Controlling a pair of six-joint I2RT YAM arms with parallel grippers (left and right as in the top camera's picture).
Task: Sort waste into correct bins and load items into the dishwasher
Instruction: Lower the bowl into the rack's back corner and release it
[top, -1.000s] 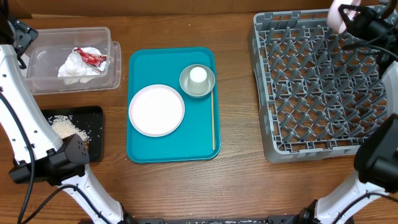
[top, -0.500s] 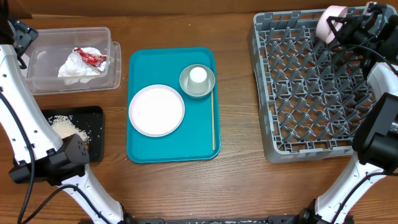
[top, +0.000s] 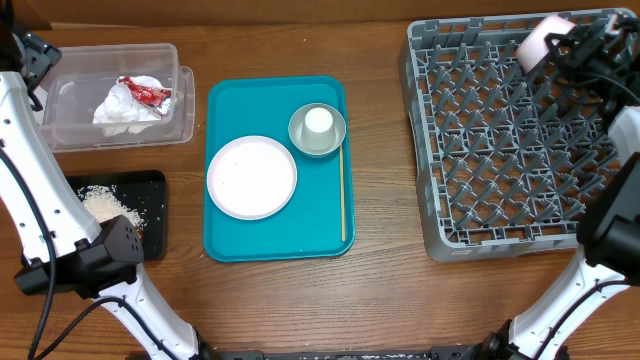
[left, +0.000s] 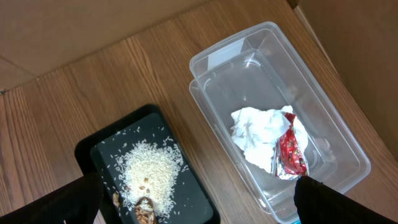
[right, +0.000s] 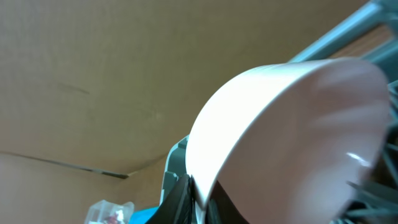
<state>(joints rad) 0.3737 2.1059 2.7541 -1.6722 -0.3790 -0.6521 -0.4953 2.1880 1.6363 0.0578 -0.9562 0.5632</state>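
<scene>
My right gripper (right: 198, 193) is shut on the rim of the smaller white bowl (right: 292, 137), which is tilted on edge over the middle of the dishwasher rack's far side; the bowl (top: 545, 40) looks pale pink from overhead. The pale plate (top: 252, 177), the silvery-grey bowl (top: 300, 138) with the white cup (top: 318, 122) in it, and the wooden stick (top: 343, 195) lie on the teal tray (top: 270, 235). The napkin (left: 261, 134) and red wrapper (left: 291, 152) lie in the clear tub (left: 323, 118). Rice (left: 149, 171) lies on the black tray (left: 186, 199). My left gripper (left: 199, 205) hangs open above both, holding nothing.
Brown cardboard walls stand behind the table's far edge. The clear tub (top: 70, 130) sits at the far left with the black tray (top: 150, 185) in front of it. Bare wood separates the teal tray from the rack.
My right gripper has carried the white bowl from beyond the rack's back edge down over the middle of its far side, tilting it. The left arm has not moved.
</scene>
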